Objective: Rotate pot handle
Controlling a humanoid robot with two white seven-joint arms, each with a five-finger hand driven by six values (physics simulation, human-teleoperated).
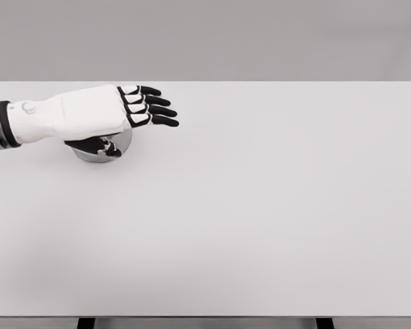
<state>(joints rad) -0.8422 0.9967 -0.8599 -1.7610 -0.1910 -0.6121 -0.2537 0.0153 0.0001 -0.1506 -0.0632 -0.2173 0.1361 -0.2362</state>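
Note:
A small silvery metal pot (96, 155) sits on the white table at the far left, mostly hidden under my left hand. My left hand (133, 116) hovers over it, palm down, with the four black-tipped fingers (154, 110) stretched out to the right past the pot. The thumb (99, 145) curls down over the pot's top. The pot's handle is hidden and I cannot tell where it points. No right arm shows.
The white table (260, 205) spans the whole view, with its front edge along the bottom and its back edge near the top. Two dark table legs (85, 323) show below the front edge.

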